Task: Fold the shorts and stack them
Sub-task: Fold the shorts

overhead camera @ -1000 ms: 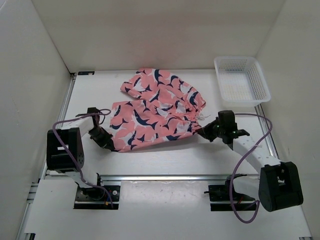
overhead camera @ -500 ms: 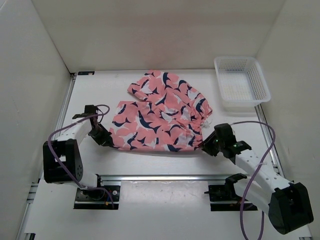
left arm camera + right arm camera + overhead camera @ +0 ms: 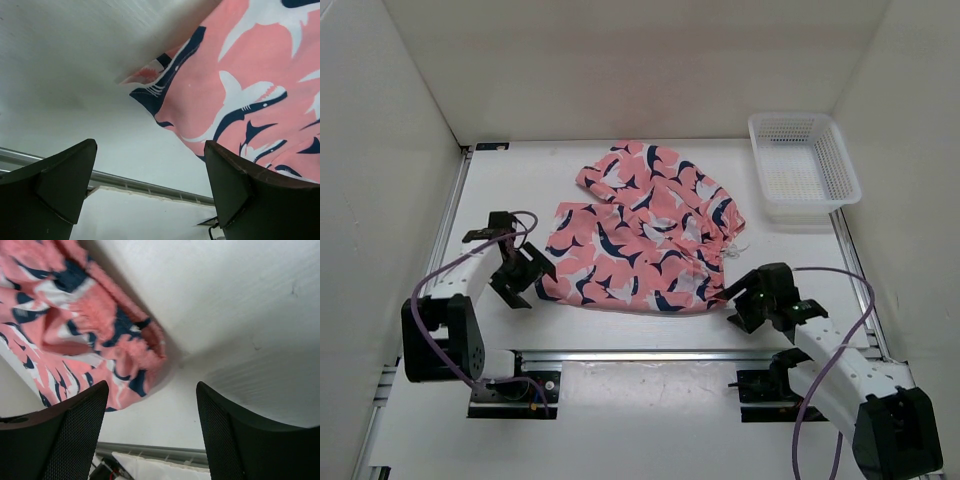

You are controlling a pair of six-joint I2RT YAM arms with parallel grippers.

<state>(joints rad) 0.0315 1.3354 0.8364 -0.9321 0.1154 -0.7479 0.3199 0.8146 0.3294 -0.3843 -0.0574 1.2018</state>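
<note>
The coral-pink shorts (image 3: 645,235) with navy and white shapes lie spread and rumpled on the white table, one leg angled toward the back. My left gripper (image 3: 523,275) stands open just off the shorts' near left corner, holding nothing. In the left wrist view that corner of the shorts (image 3: 235,85) lies beyond the wide-apart fingers (image 3: 65,180). My right gripper (image 3: 740,303) is open beside the near right corner, apart from the cloth. The bunched waistband of the shorts (image 3: 110,340) shows ahead of the right wrist's empty fingers (image 3: 235,435).
A white mesh basket (image 3: 803,165) stands at the back right of the table. White walls close the table on the left, right and back. A metal rail (image 3: 650,352) runs along the near edge, with both arm bases on its near side.
Both grippers have let go of the shorts' near corners and opened. They dragged the cloth toward the near edge first, and the shorts now lie flatter there.
</note>
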